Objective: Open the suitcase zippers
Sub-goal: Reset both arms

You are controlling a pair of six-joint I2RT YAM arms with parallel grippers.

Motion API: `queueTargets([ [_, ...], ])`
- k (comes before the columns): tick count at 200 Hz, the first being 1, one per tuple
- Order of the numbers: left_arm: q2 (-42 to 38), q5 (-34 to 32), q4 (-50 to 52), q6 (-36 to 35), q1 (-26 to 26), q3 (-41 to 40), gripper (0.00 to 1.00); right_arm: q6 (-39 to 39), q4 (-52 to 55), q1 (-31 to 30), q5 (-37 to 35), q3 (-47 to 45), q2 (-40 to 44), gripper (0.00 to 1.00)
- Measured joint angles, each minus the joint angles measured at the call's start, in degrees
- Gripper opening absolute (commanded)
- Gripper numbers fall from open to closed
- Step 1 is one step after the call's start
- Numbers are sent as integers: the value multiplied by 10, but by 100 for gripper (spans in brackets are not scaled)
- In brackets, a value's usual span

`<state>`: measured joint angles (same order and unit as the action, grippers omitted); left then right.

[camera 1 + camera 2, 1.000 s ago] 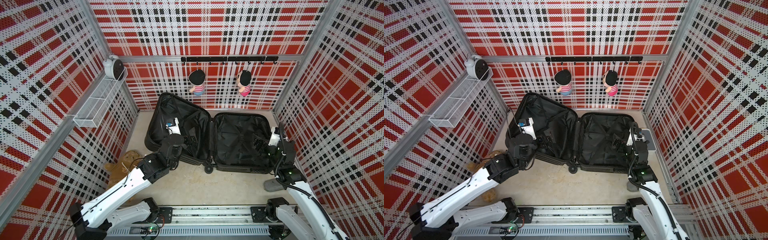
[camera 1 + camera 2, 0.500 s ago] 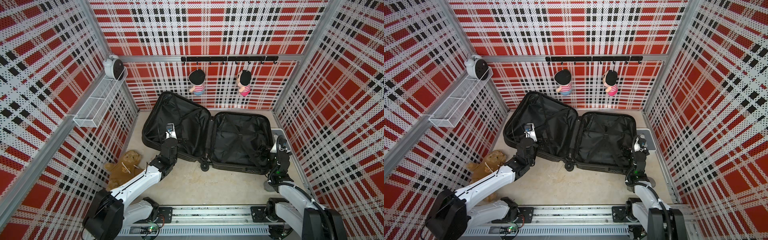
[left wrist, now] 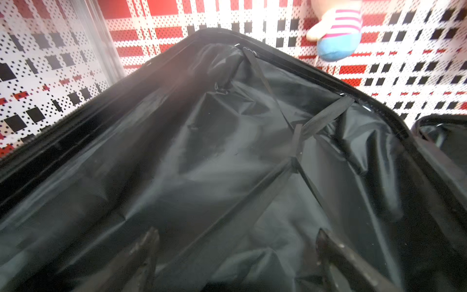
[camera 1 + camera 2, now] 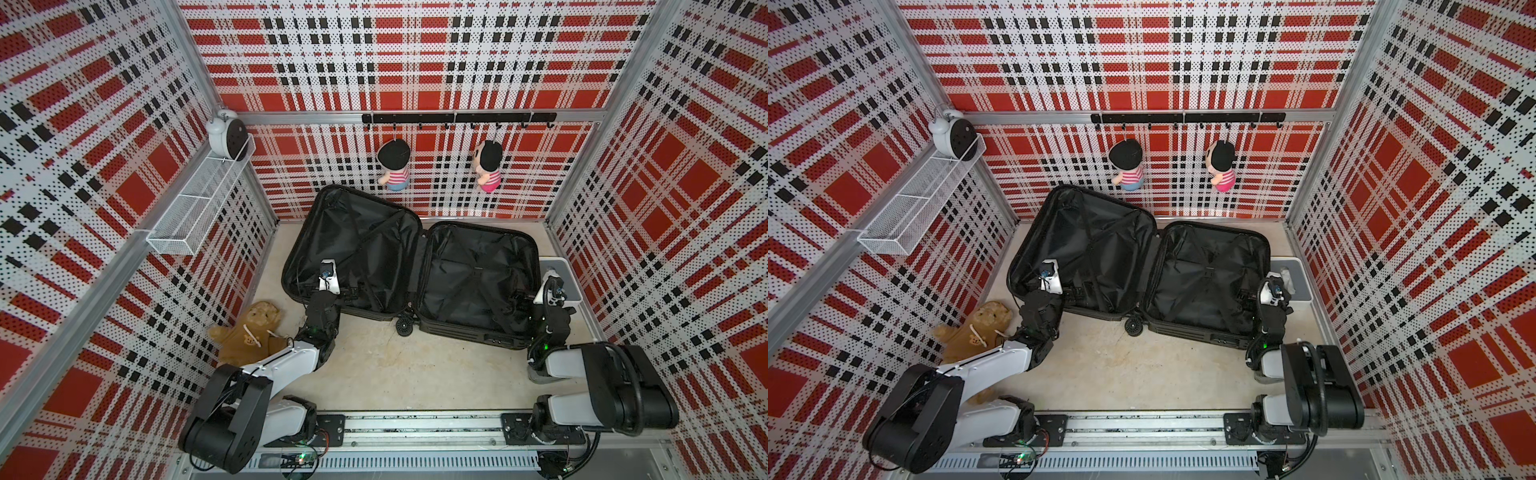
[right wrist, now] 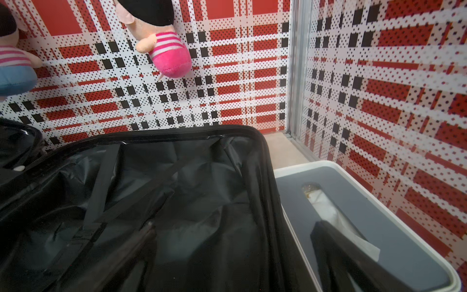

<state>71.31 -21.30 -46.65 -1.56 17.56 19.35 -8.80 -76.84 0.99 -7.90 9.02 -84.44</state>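
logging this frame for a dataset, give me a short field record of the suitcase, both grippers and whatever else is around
suitcase: large, black, hard-shell; spread open, inside showing, nothing packed
left gripper: open, over the inside of the left half, holding nothing
right gripper: open, straddling the right half's outer rim, holding nothing
beside case: white-and-grey box by the right half; brown plush bear on the floor to the left
back wall: two plush dolls hanging from a black hook rail

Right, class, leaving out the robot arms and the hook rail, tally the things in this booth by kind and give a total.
Suitcase: 1
Hanging dolls: 2
Brown teddy bear: 1
Alarm clock: 1
Wire basket: 1
Tissue box: 1
Total: 7
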Motion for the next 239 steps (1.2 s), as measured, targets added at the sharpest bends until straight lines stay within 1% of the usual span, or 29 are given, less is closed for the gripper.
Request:
queueTargets([
  [12,1,17,-39,-5,-10,-18,98,8,-64,-1,0,-2,-39,100],
  [25,7,28,-76,-12,-16,-33,98,9,-75,-1,0,-1,-43,100],
  [40,23,31,-102,-19,-18,-36,98,10,-61,-1,0,9,-42,100],
  [60,44,31,-121,-24,-22,-33,98,19,-9,-2,14,48,-42,100],
  [92,48,33,-129,-26,-28,-33,98,41,48,-9,45,81,-43,100],
  [131,63,35,-147,-12,-47,-33,98,52,60,-10,56,83,-43,100],
  [169,79,57,-150,18,-82,-23,98,58,60,-13,60,83,-43,100],
  [192,79,59,-156,19,-90,-23,98,59,61,-13,62,83,-43,100],
  [211,81,62,-214,11,-100,-50,98,59,64,-13,64,84,-43,100],
  [225,101,83,-281,11,-123,-74,98,60,65,-13,66,86,-43,100],
  [239,122,96,-312,7,-131,-81,98,60,64,-13,67,89,-43,100],
])
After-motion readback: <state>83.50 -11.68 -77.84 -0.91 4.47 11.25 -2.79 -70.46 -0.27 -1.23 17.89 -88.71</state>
